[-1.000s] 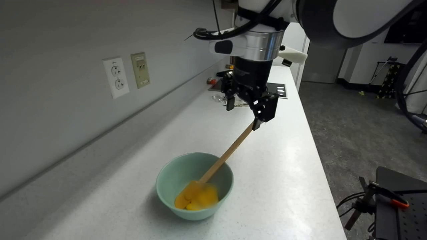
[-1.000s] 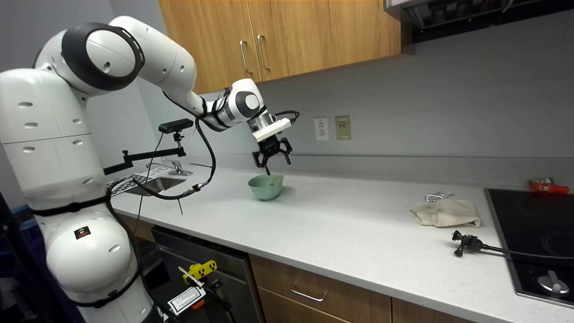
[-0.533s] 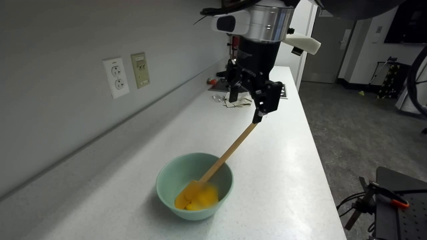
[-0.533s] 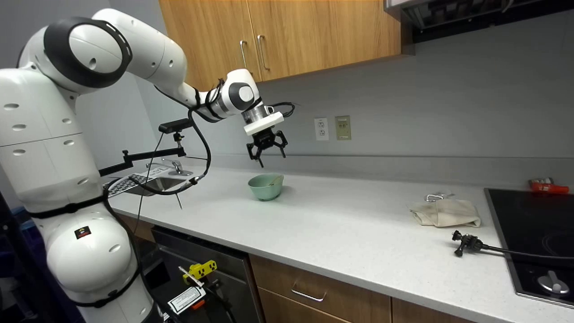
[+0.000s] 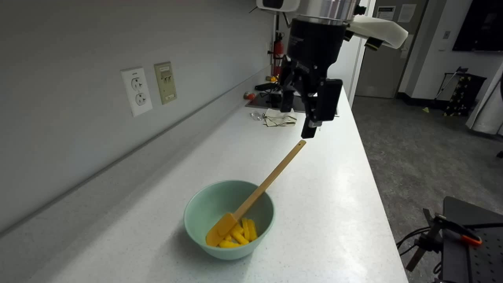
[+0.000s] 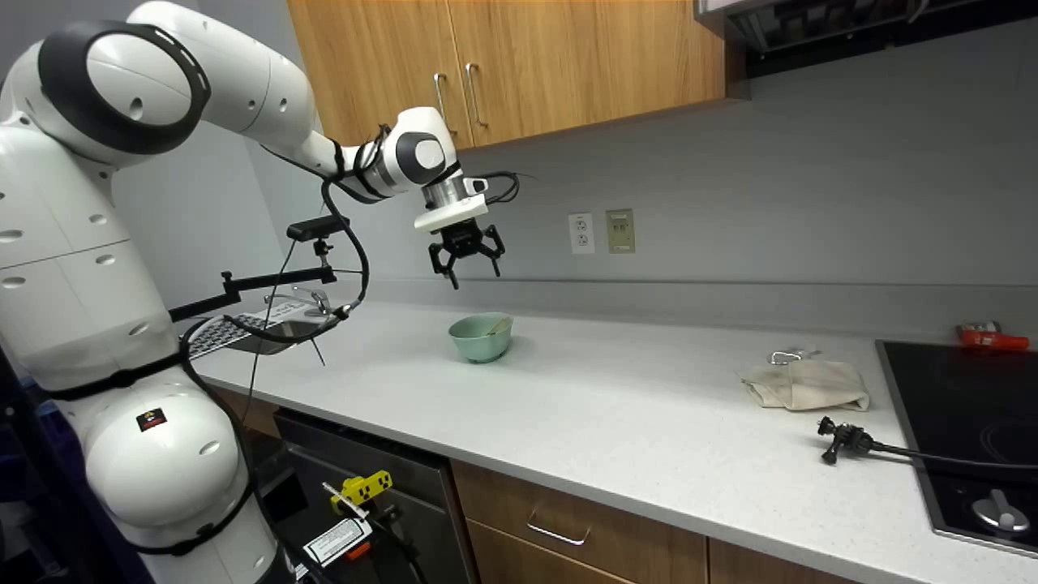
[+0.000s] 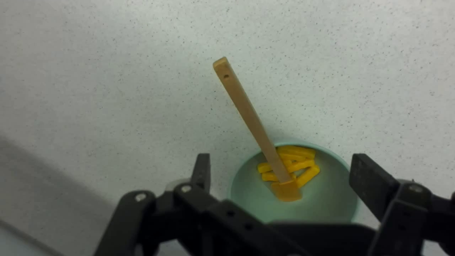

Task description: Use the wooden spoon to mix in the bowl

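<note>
The wooden spoon [image 5: 271,179] leans in the bowl [image 5: 204,204], its flat orange-yellow head inside and its handle over the rim. In the wrist view the spoon [image 7: 249,113] points up and left from the bowl [image 7: 330,199]. Several yellow pieces [image 7: 306,176] lie in the bowl around the spoon's head. My gripper [image 5: 297,118] is open and empty. In an exterior view the gripper [image 6: 476,278] hangs well above the bowl [image 6: 478,349]. In the wrist view the gripper's [image 7: 284,165] fingers stand wide apart on either side of the bowl, touching nothing.
The bowl stands on a white counter [image 6: 616,422] near the back wall. A folded cloth [image 6: 807,385], a black clamp mount [image 6: 847,438] and a cooktop [image 6: 973,438] are farther along. A wooden cabinet [image 6: 568,73] hangs above. A sink [image 6: 280,337] and a camera stand [image 6: 320,227] are nearby.
My open gripper has risen and drawn back toward the robot's base, away from the spoon handle's end. The bowl and spoon have not moved.
</note>
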Controlling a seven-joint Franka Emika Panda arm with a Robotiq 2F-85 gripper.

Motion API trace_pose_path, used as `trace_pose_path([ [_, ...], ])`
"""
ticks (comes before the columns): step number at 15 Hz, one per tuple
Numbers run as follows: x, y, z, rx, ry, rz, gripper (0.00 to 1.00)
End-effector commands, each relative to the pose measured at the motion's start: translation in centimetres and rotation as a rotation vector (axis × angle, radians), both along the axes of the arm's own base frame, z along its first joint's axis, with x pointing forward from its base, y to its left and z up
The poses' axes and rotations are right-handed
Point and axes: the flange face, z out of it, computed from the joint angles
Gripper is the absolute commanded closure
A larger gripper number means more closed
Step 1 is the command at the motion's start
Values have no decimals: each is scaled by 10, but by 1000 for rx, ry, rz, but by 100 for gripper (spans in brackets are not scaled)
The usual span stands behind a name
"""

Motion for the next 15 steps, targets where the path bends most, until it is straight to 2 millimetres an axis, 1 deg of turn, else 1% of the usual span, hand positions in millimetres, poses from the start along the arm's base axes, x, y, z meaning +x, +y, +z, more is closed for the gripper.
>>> trace_pose_path([
  [1,-18,-13,15,30,5,-87,0],
  [4,-34,-24,23,62,-1,-132,0],
  [8,-61,-37,29,113,12,-163,0],
  [10,-70,-46,35,144,2,-189,0],
  [13,-77,-61,50,204,-40,-245,0],
  [15,-78,-71,64,252,-77,-292,0],
])
